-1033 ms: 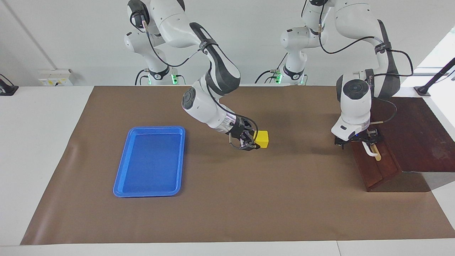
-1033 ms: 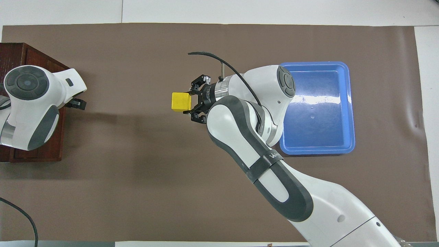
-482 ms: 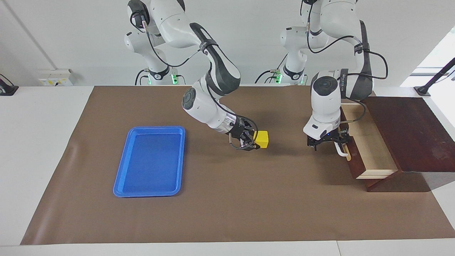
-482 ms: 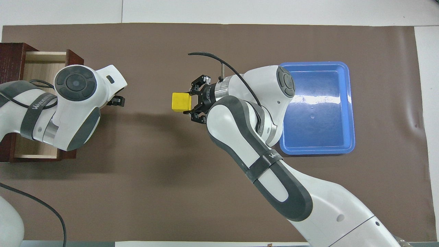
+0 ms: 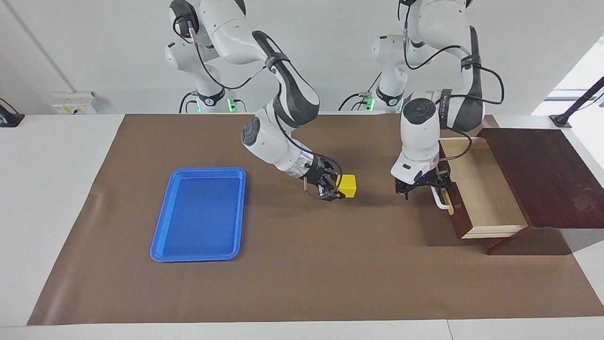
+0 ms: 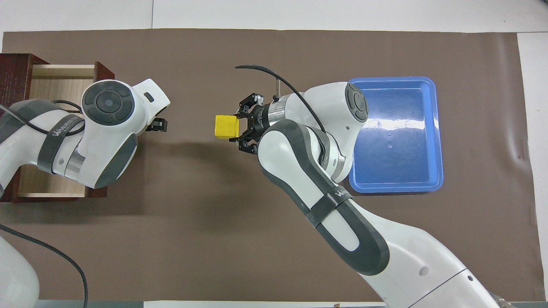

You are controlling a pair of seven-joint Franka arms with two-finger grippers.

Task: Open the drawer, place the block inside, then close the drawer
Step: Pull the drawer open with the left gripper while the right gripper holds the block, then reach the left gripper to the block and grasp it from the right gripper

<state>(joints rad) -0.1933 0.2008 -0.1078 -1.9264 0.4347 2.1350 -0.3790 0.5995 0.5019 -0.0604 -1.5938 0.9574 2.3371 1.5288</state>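
Drawer (image 5: 486, 189): it sits at the left arm's end of the desk (image 5: 292, 264) and stands well out of its dark cabinet (image 5: 547, 174), the pale wooden floor bare and showing.
Left hand (image 5: 441, 191): it is down at the drawer's front by the white handle (image 5: 442, 202); from where I stand I cannot tell whether the fingers grip the bar or have let go.
Block (image 5: 348, 185): the yellow cube is about mid-desk, between the blue tray (image 5: 200, 215) and the drawer, held up over the brown mat, well clear of it.
Right hand (image 5: 334, 187): its fingers are closed onto the block from the sides, the wrist tilted toward the drawer.
Step in hand: by my reading, the pull-out is about done and the carry of the block comes next.
Doing it well: I'd want the left hand off the handle and drawn back toward its own end, so the opening is free of its wrist.
The carry: the block should be lifted enough to clear the drawer's front panel, then brought over the pale floor rather than over the rim.
The release: low and square, I'd say, so the cube does not bounce or tip against a wall.
Risk: the two wrists are near each other here; a straight line across could make them meet.
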